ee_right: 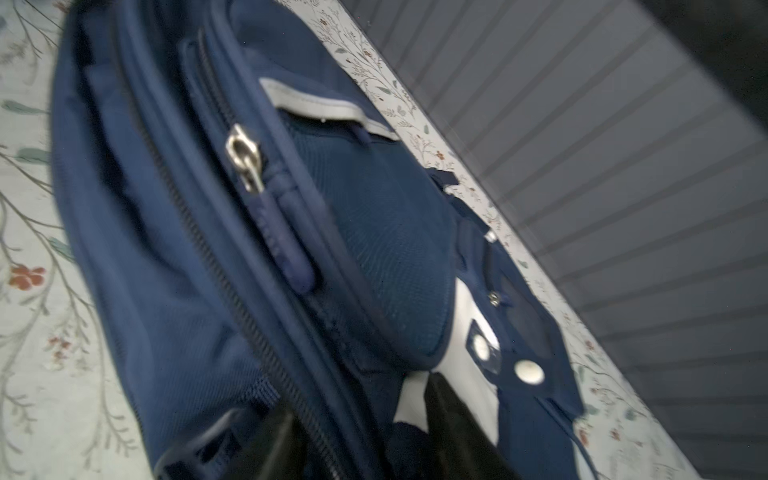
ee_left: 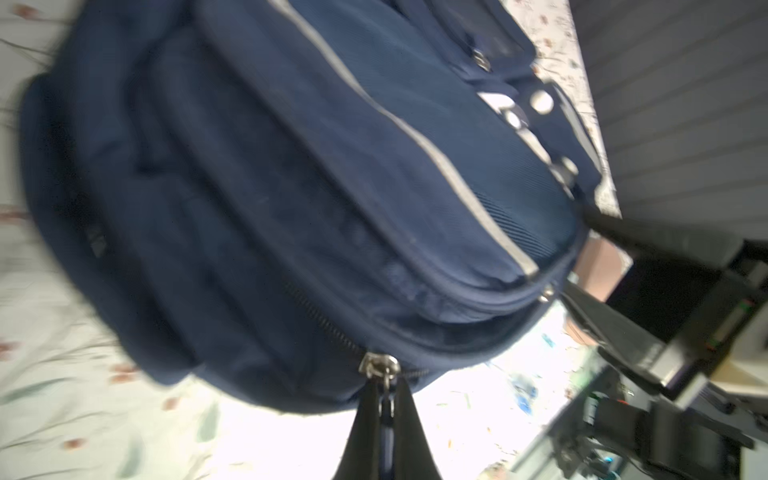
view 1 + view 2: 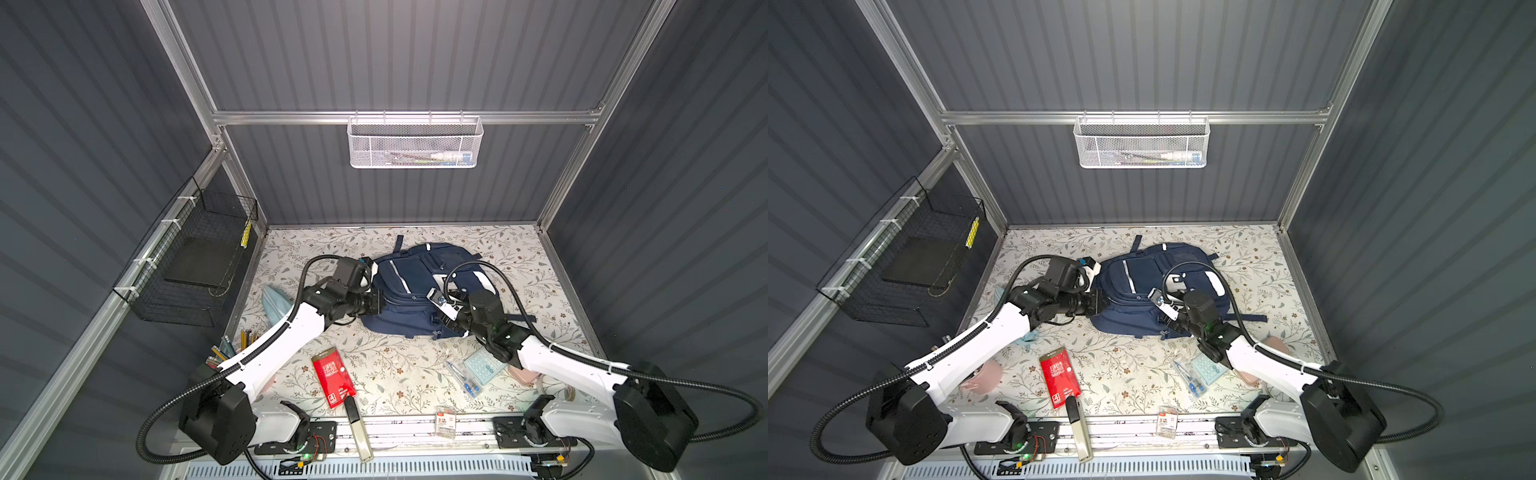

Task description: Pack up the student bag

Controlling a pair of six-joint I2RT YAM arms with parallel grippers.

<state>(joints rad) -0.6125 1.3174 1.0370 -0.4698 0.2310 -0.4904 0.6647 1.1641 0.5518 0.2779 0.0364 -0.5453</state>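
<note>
My left fingers (image 2: 363,440) are pinched shut on the zipper pull (image 2: 387,384) of the student bag (image 3: 409,291), and I judge the step in hand to be running this zipper open so the bag can take the loose things lying on the tabletop (image 3: 395,365) in front of me. To do it well I should draw the pull along the line of the toothed track, not away from the bag, following the curve of the seam and staying low, so the slider does not jam and the tab does not slip out of my pinch. The fabric is soft and the bag may slide or bunch if I tug alone, so it wants a counter-hold. My right fingers (image 1: 453,428) stand apart, with the bag's zipped rim and a fold of navy cloth lying between them. I cannot tell whether either pad presses on it. I would close them on that rim before pulling hard. The bag lies flat on the tabletop between my two sets of fingers. Its bulk spreads straight ahead of my left fingertips, touching them at the slider, and its opposite side edge sits right at my right fingertips, with the white patch just beyond them.
</note>
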